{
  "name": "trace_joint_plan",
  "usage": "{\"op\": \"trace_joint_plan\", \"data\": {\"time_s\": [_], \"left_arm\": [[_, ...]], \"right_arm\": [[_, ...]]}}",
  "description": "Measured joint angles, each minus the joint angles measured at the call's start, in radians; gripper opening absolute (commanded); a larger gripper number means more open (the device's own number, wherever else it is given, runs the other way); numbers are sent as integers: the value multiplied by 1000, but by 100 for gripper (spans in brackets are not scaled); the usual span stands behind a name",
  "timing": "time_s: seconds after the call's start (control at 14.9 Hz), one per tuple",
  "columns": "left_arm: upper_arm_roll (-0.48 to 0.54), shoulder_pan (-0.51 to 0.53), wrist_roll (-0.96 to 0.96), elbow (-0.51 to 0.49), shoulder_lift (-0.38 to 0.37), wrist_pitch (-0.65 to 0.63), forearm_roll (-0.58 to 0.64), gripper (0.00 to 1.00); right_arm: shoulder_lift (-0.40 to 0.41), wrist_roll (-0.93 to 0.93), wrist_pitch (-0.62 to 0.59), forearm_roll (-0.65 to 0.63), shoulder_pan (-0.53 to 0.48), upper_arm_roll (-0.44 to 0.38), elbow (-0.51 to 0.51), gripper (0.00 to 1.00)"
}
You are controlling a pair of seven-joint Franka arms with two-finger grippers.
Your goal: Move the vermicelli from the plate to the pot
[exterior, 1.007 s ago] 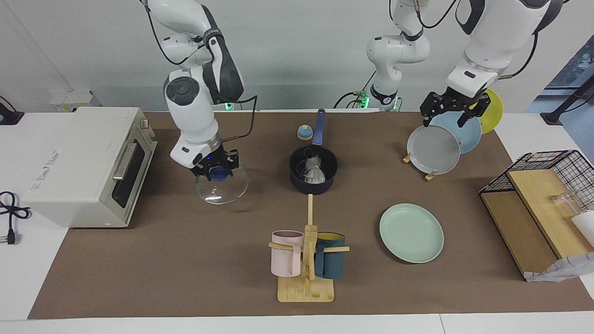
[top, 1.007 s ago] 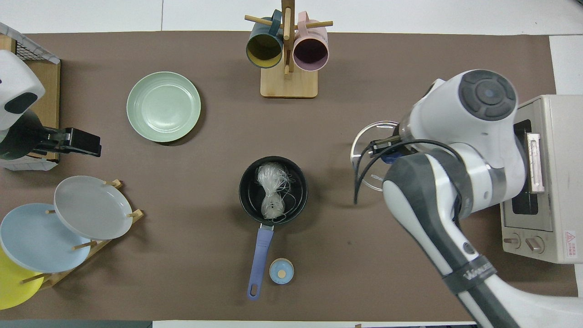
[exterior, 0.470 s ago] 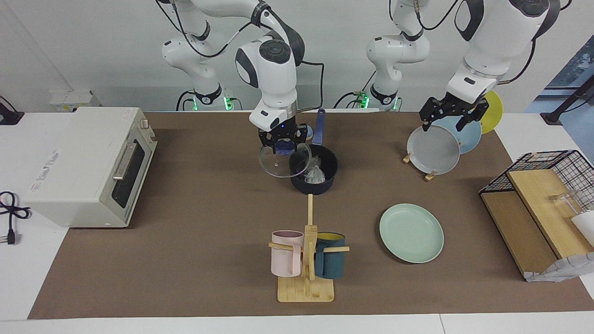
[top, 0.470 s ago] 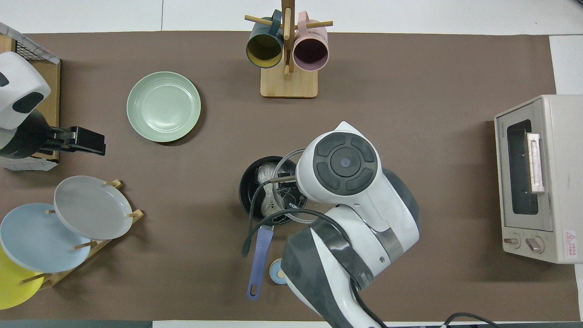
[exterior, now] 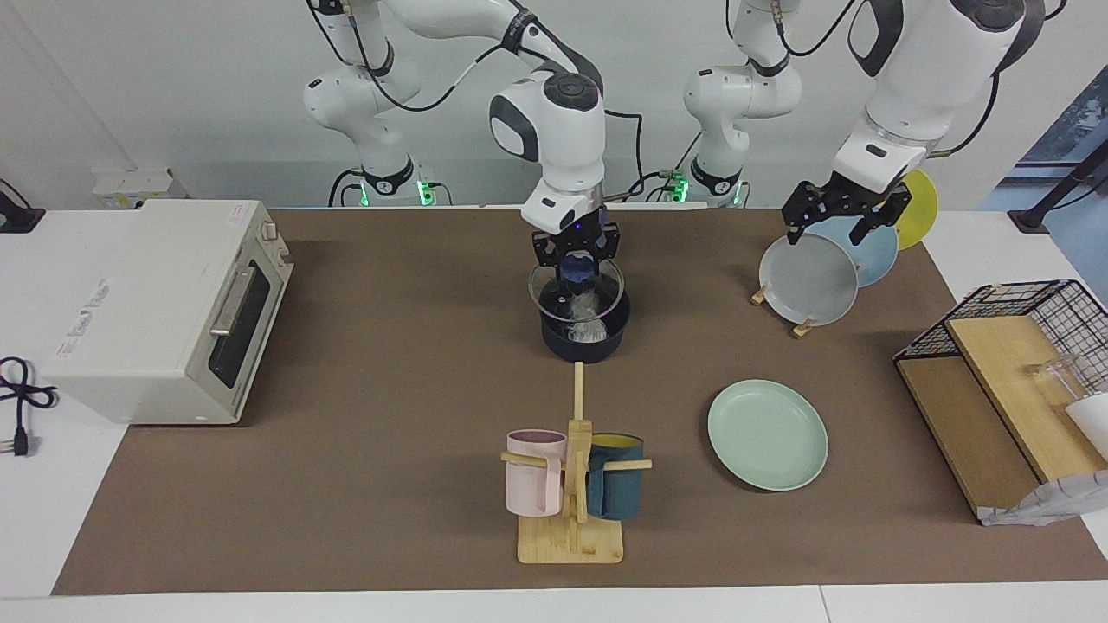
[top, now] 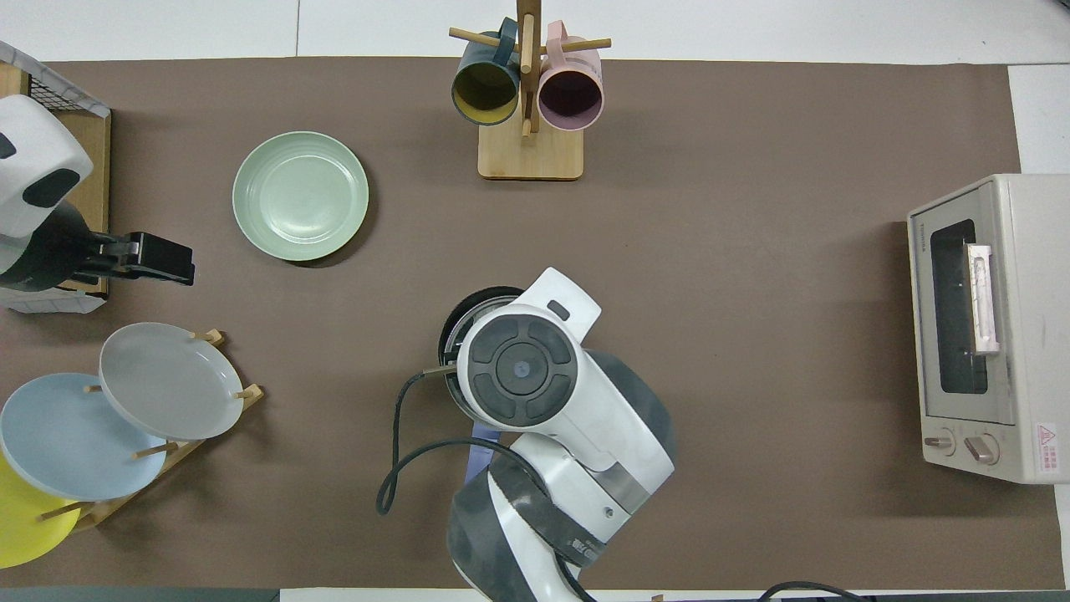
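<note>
The right end effector (exterior: 576,257) has swung in from the toaster-oven end of the tabletop within the last second, carrying the glass lid (exterior: 576,292) by its blue knob; it now holds the lid just over the pot (exterior: 584,337), near the middle of the tabletop. The vermicelli (exterior: 587,320) already sits inside the pot, seen through the glass. The plate (exterior: 768,434) lies bare, toward the left arm's end. The transfer looks done; covering the pot seems to be the step in hand. The left end effector (exterior: 844,210) waits, spread wide and empty, over the plate rack (exterior: 803,326)
</note>
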Motion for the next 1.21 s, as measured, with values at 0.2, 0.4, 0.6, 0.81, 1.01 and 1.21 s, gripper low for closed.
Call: {"op": "trace_joint_plan", "data": {"time_s": [0.2, 0.4, 0.6, 0.81, 1.01, 1.21], "left_arm": [[1, 2, 0, -1, 0, -3, 0, 100], [2, 7, 0, -1, 0, -11, 0, 100], [7, 8, -1, -1, 1, -12, 0, 100], [13, 9, -1, -1, 2, -12, 0, 100], [13, 9, -1, -1, 2, -13, 0, 100], [13, 9, -1, -1, 2, -14, 0, 100]], "right_arm": [[35, 17, 13, -39, 19, 0, 8, 51], [40, 18, 23, -40, 20, -3, 12, 52], [46, 18, 31, -40, 21, -4, 13, 52], [51, 18, 31, -40, 21, -5, 18, 52], [53, 18, 31, -40, 21, -5, 20, 52], [56, 18, 32, -40, 21, -5, 22, 52]]}}
